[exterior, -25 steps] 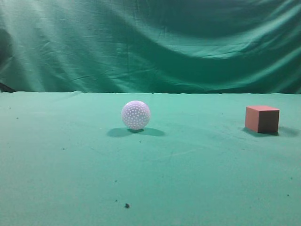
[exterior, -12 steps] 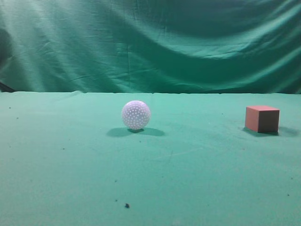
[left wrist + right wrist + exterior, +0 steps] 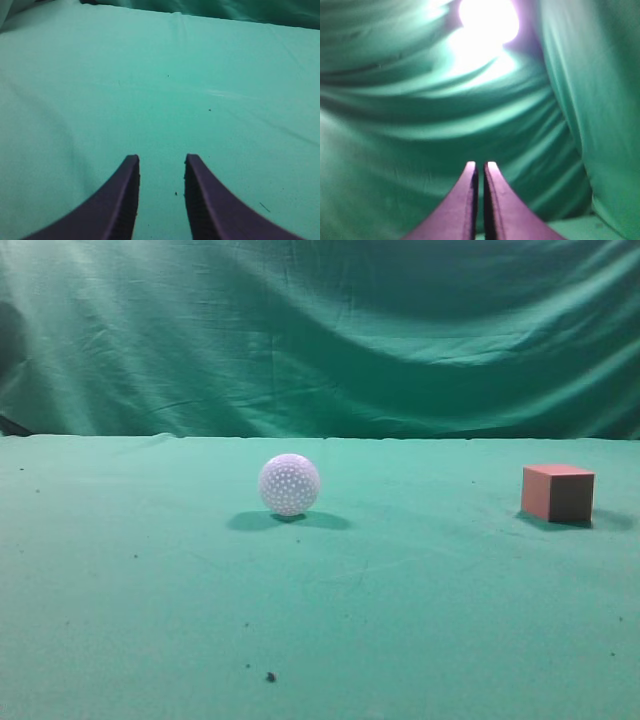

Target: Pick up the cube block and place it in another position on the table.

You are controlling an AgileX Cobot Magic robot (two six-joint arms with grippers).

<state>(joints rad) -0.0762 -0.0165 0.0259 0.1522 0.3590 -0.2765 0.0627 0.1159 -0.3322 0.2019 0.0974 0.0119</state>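
The salmon-pink cube block (image 3: 557, 492) sits on the green table (image 3: 320, 620) at the right of the exterior view. Neither gripper shows in that view. In the left wrist view my left gripper (image 3: 161, 159) is open and empty over bare green cloth. In the right wrist view my right gripper (image 3: 481, 165) is shut with nothing between its jaws and faces the green curtain. The cube shows in neither wrist view.
A white dimpled ball (image 3: 289, 484) rests near the middle of the table, left of the cube. The wrinkled green backdrop curtain (image 3: 320, 330) hangs behind the table. A bright light (image 3: 487, 17) glares in the right wrist view.
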